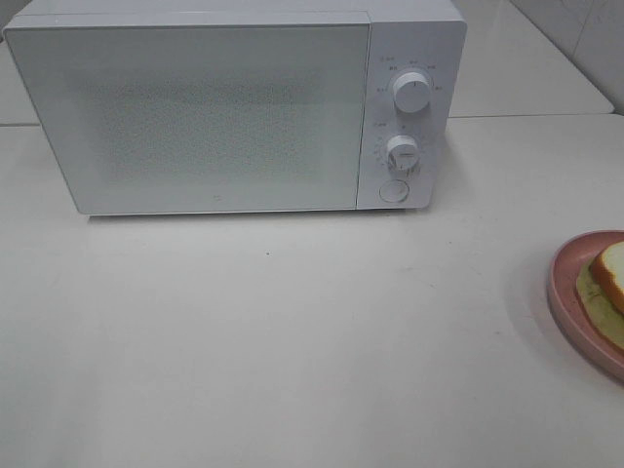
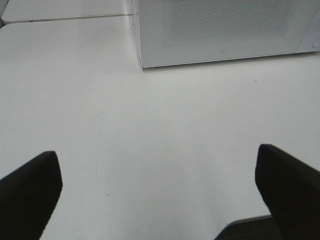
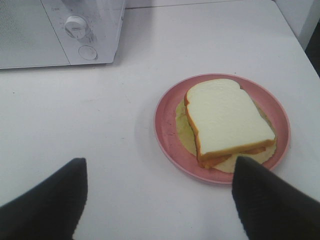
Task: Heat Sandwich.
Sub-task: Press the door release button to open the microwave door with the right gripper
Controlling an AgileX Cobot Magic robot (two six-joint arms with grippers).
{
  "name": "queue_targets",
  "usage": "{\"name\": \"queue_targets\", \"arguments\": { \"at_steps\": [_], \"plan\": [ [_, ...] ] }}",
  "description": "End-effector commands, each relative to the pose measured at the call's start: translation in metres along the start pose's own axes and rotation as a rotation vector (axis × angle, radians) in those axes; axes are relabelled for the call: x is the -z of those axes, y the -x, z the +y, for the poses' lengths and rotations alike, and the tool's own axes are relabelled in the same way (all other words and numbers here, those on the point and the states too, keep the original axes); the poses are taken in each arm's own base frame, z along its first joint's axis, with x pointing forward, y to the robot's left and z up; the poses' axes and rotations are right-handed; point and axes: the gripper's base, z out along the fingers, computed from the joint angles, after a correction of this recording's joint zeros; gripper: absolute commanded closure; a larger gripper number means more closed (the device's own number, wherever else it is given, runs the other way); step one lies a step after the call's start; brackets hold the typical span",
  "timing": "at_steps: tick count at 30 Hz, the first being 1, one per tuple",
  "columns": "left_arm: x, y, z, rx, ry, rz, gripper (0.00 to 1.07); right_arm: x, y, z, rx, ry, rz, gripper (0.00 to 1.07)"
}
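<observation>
The sandwich (image 3: 227, 120), white bread with an orange-brown crust and pale filling, lies on a round pink plate (image 3: 167, 130). In the exterior high view the sandwich (image 1: 609, 283) and its plate (image 1: 565, 283) are cut off by the right edge. A white microwave (image 1: 234, 107) stands at the back with its door shut. My right gripper (image 3: 157, 200) hovers open just short of the plate, holding nothing. Over bare table in front of the microwave (image 2: 220, 30), my left gripper (image 2: 157, 192) is open and empty. Neither gripper shows in the exterior high view.
The microwave has two knobs (image 1: 411, 93) and a round button (image 1: 393, 189) on its right-hand panel. A second white table (image 1: 526, 68) adjoins behind. The white tabletop (image 1: 292, 341) stretches between the microwave and the plate.
</observation>
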Motion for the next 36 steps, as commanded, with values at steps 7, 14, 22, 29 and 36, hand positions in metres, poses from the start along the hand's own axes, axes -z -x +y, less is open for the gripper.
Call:
{"name": "queue_targets", "arguments": {
  "at_steps": [7,14,22,29,36],
  "plan": [
    [0.003,-0.001,-0.001,0.002,-0.001,-0.037,0.05,0.002,-0.002,0.0,-0.011,-0.004,-0.03,0.31],
    [0.003,-0.001,-0.001,0.002,-0.001,-0.037,0.05,0.002,-0.002,0.0,-0.011,-0.004,-0.03,0.31],
    [0.003,-0.001,-0.001,0.002,-0.001,-0.037,0.05,0.002,-0.002,0.0,-0.011,-0.004,-0.03,0.31],
    [0.003,-0.001,-0.001,0.002,-0.001,-0.037,0.05,0.004,0.0,0.0,-0.014,-0.003,-0.045,0.3],
    [0.003,-0.001,-0.001,0.002,-0.001,-0.037,0.05,0.008,0.022,0.001,-0.009,-0.005,-0.108,0.22]
  ]
}}
